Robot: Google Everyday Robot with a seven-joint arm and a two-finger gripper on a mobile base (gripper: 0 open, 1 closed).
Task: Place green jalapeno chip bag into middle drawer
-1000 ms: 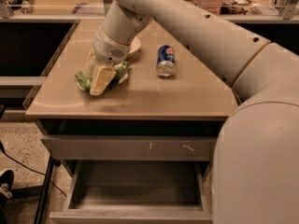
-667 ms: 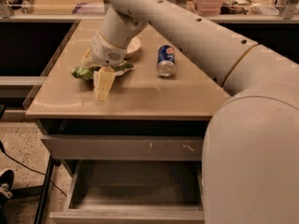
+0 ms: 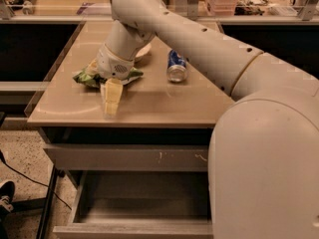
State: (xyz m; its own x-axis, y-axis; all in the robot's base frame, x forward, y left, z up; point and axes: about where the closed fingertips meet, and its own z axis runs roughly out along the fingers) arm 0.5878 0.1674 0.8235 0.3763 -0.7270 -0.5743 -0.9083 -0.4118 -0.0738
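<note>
The green jalapeno chip bag [image 3: 86,76] lies crumpled on the tan tabletop at the left, partly hidden under my wrist. My gripper [image 3: 111,97] points down toward the table's front edge, directly over and in front of the bag, touching or nearly touching it. The middle drawer [image 3: 134,228] stands pulled open below the table. Its dark-grey tray is empty where it shows, and its right part is hidden behind my arm.
A blue soda can [image 3: 176,66] lies on its side right of the bag. A white bowl [image 3: 145,50] sits behind my wrist. A closed grey drawer front with white scratch marks [image 3: 124,157] is above the open drawer. My large arm fills the right foreground.
My gripper has swung down and toward the table's front edge. The bag has shifted a little to the left beneath it.
</note>
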